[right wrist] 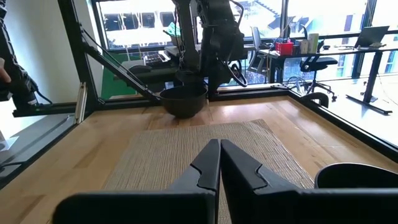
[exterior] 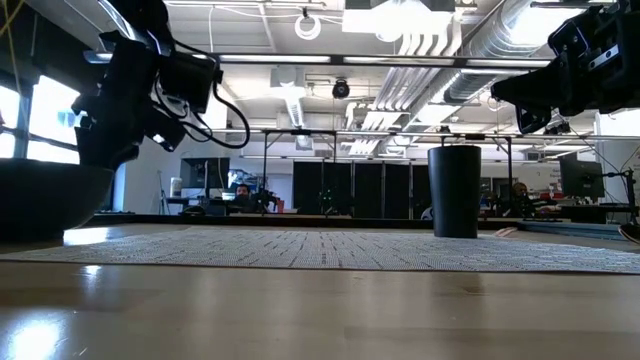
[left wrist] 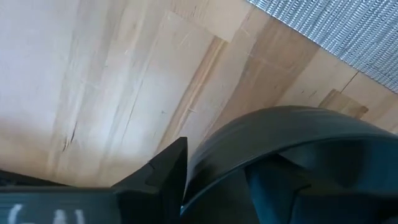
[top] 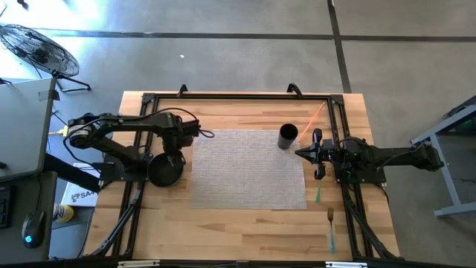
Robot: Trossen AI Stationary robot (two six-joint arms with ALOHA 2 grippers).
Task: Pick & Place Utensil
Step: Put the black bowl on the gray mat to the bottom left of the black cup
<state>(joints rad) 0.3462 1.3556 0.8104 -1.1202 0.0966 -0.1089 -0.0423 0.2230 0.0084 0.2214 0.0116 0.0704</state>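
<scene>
On the pale wooden worktop (top: 245,223), the fork with a teal handle (top: 330,227) lies near the front right corner, so the right gripper (top: 306,153), jaws clenched and empty above the grey woven mat's (top: 249,170) right edge, should open, then descend squarely over the handle; the left gripper's (top: 175,152) jaws are partly open.

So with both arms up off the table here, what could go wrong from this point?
1. The right gripper hovers with fingers shut close beside the black cup; a swing toward the fork near the table's front edge could tip the cup.
2. The left gripper sits right over the black bowl, and may knock it when it moves.
3. The fork lies flat on bare wood, so the fingers may slip off it.
</scene>
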